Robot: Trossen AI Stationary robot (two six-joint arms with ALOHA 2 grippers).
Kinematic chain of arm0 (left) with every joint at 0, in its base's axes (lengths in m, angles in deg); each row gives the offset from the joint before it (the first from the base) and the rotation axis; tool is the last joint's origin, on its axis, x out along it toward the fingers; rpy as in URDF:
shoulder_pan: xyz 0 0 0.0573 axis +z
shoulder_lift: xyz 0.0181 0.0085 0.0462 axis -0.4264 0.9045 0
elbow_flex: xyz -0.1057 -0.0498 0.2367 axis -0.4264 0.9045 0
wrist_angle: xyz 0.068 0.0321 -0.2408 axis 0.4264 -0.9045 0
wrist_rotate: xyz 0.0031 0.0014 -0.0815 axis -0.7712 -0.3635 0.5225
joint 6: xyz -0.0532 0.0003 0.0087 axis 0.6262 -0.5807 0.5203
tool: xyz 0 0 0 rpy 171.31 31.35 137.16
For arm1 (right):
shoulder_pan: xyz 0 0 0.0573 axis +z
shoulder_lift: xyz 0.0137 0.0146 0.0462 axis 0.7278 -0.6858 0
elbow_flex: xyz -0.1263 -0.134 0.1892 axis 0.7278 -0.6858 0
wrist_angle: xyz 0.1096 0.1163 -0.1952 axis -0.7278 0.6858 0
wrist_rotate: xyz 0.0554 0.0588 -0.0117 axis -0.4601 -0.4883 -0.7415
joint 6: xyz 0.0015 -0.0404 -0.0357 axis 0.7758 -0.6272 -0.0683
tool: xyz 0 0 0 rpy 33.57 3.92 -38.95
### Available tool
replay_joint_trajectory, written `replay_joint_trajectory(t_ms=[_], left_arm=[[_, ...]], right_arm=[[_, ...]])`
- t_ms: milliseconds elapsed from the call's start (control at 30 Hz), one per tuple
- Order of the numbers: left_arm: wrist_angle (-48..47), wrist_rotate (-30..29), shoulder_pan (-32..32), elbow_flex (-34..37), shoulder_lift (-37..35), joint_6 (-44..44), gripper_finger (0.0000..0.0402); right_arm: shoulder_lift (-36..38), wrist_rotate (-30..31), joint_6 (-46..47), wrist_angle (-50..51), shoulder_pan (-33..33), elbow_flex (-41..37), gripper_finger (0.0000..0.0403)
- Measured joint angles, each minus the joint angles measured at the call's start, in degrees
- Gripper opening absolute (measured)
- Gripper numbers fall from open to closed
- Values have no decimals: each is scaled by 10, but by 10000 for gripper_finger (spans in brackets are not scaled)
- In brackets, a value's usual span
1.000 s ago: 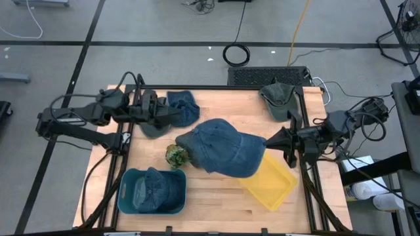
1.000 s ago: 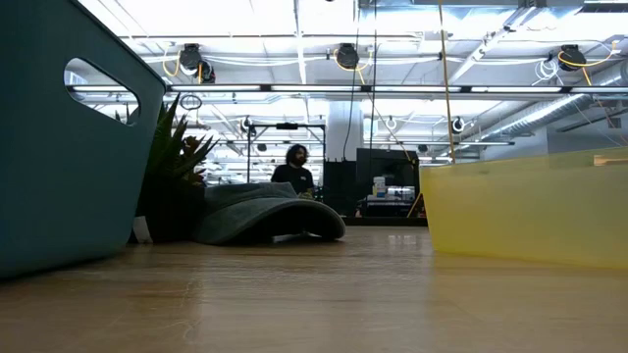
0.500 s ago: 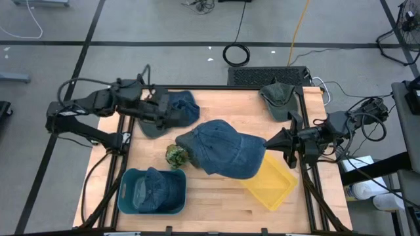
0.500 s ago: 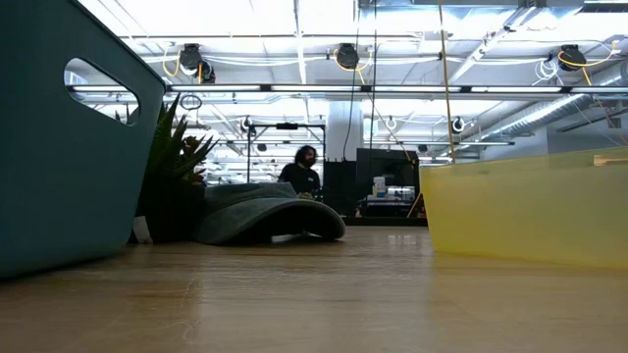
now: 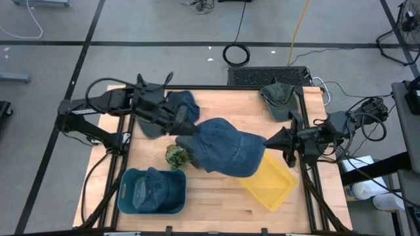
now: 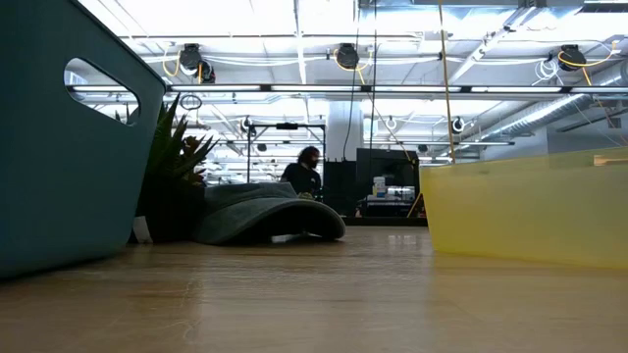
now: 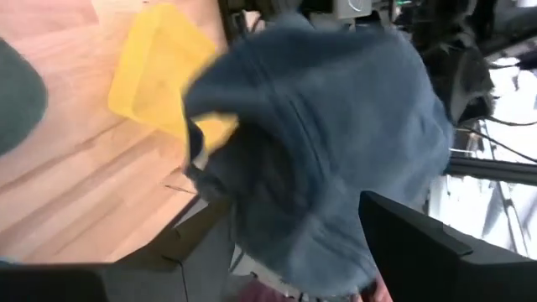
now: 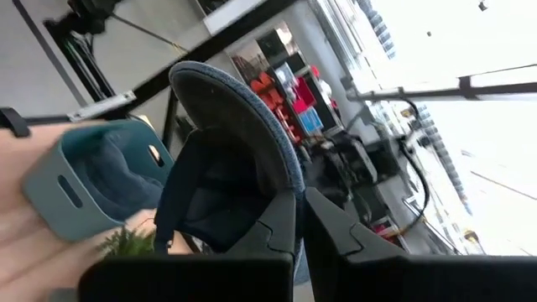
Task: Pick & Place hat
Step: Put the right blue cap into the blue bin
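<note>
1. The right gripper (image 5: 268, 140) sits at the table's right edge, its two dark fingers (image 8: 281, 220) pressed together on the brim of a large blue denim cap (image 5: 226, 147), which it holds up over the middle of the table.
2. The left gripper (image 5: 186, 122) reaches in from the table's left side to the far end of that same cap; its fingers stand apart on either side of the denim crown (image 7: 336, 126), and I cannot tell whether they press on the cloth.
3. The held cap spans the gap between the two grippers, with its brim end over the near corner of a shallow yellow plastic tray (image 5: 272, 183) lying on the table's right front.
4. Hats, counted: six. Besides the held one, a second blue denim cap (image 5: 182, 105) lies crumpled at the back left, a grey-green cap (image 5: 149, 126) lies just beside it under the left arm, another grey-green cap (image 5: 278, 98) lies at the back right corner, a third blue denim cap (image 5: 164, 187) lies inside the bin, and one more grey-green cap lies beside the plant, partly under the held cap.
5. Containers, counted: two, the yellow tray and a teal plastic bin with handle slots (image 5: 128, 193) at the front left.
6. One small green potted plant (image 5: 174, 155) stands between the bin and the held cap.
7. The light wooden table (image 5: 216, 203) carries all of these.
8. In the low view, one person (image 6: 304, 172) shows far behind the table.
</note>
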Motion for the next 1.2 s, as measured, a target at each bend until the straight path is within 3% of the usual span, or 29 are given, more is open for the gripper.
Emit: replay_joint_trajectory(t_ms=[433,833,967,1200], left_arm=[[50,5,-1,1,12,15,257],[70,5,4,1,13,-33,251],[70,5,8,1,13,-35,205],[72,5,12,1,13,-37,77]], right_arm=[[0,-8,1,0,0,0,0],[0,-9,0,-6,0,0,0],[0,-8,2,-5,0,0,0],[0,-8,18,3,0,0,0]])
